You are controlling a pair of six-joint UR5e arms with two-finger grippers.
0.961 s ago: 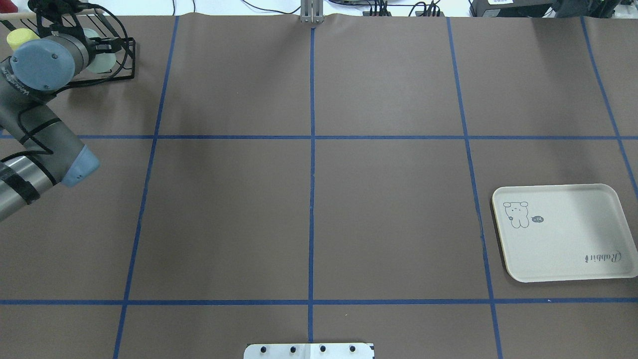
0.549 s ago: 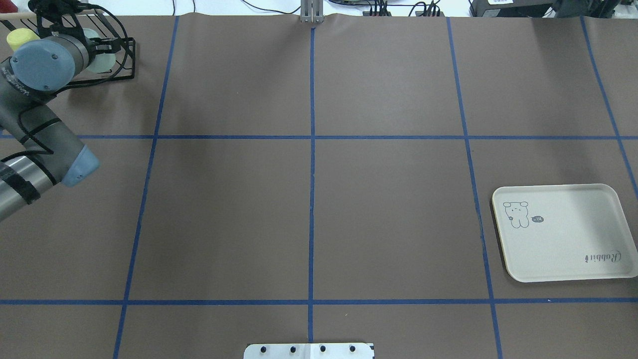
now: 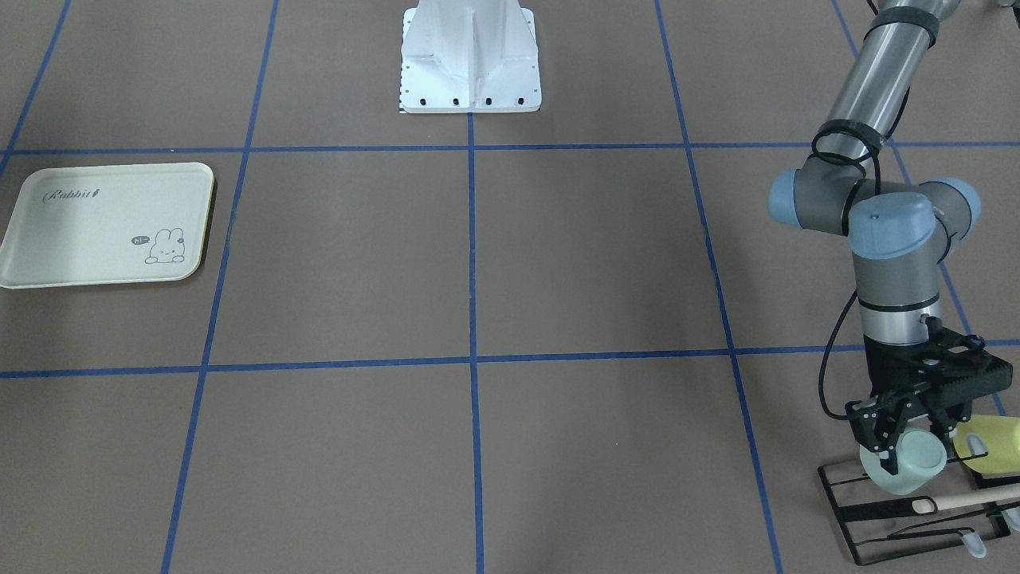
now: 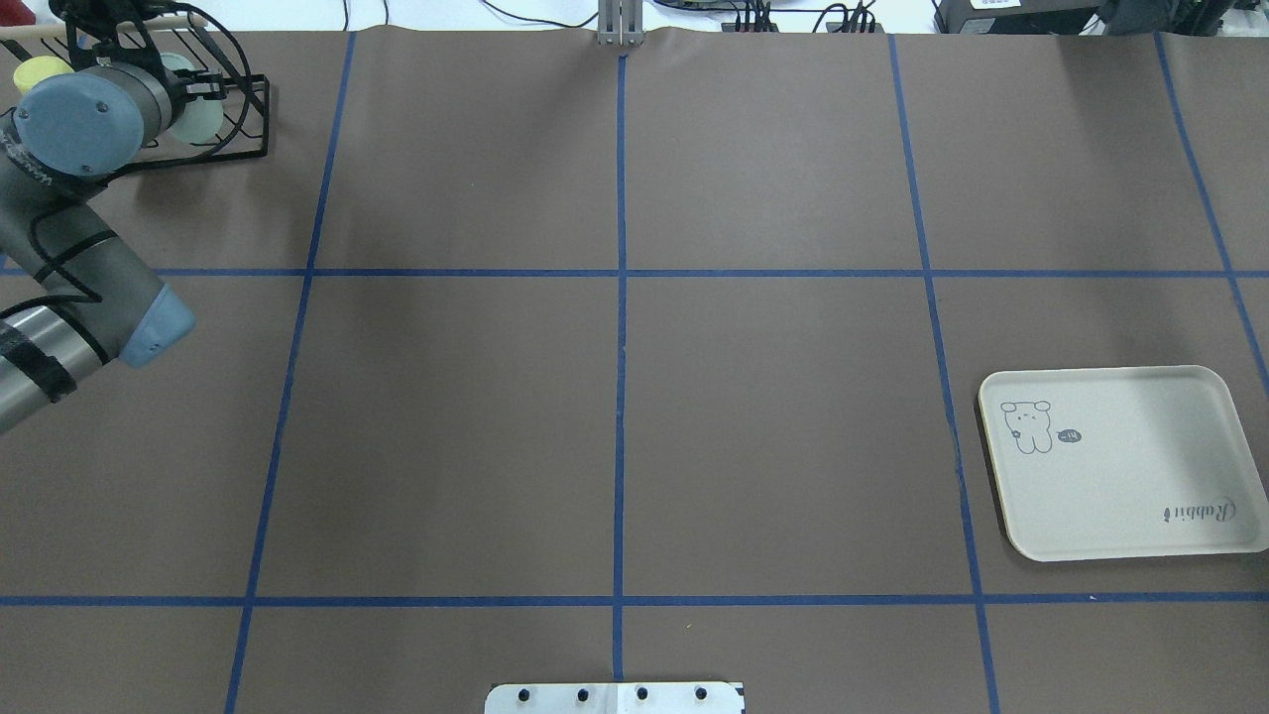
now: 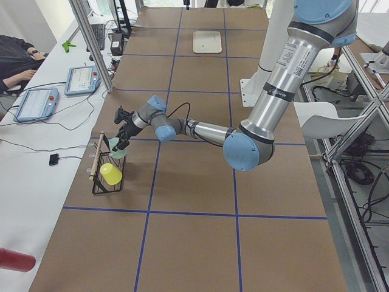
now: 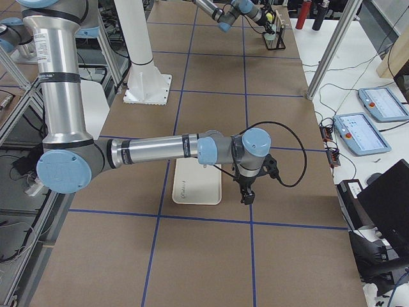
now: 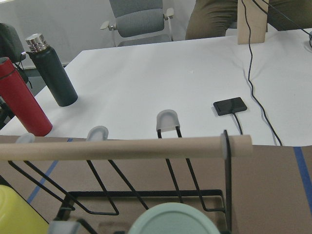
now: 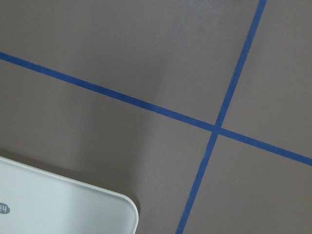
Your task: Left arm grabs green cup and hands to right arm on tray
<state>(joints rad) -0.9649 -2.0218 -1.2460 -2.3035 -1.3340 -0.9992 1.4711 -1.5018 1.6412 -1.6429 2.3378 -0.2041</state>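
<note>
The pale mint-green cup (image 3: 904,466) lies tilted at the black wire rack (image 3: 868,518), its base toward the front-facing camera. My left gripper (image 3: 915,446) comes down from above, its fingers closing on the cup's two sides. In the overhead view the cup (image 4: 204,117) shows just past my left wrist. In the left wrist view its base (image 7: 173,220) sits at the bottom edge. The cream tray (image 4: 1120,466) lies flat and bare at the right. My right gripper (image 6: 246,195) hangs just beyond the tray's edge (image 6: 195,185); I cannot tell if it is open or shut.
A yellow-green cup (image 3: 992,438) sits on the same rack beside the green one. A wooden rod (image 7: 122,148) runs across the rack's top. The white robot base plate (image 3: 470,64) is at the table's robot side. Bottles (image 7: 51,73) stand on the white bench beyond.
My left wrist has shifted slightly toward the far table edge, and the green cup has shifted with it. The tray has not moved.
</note>
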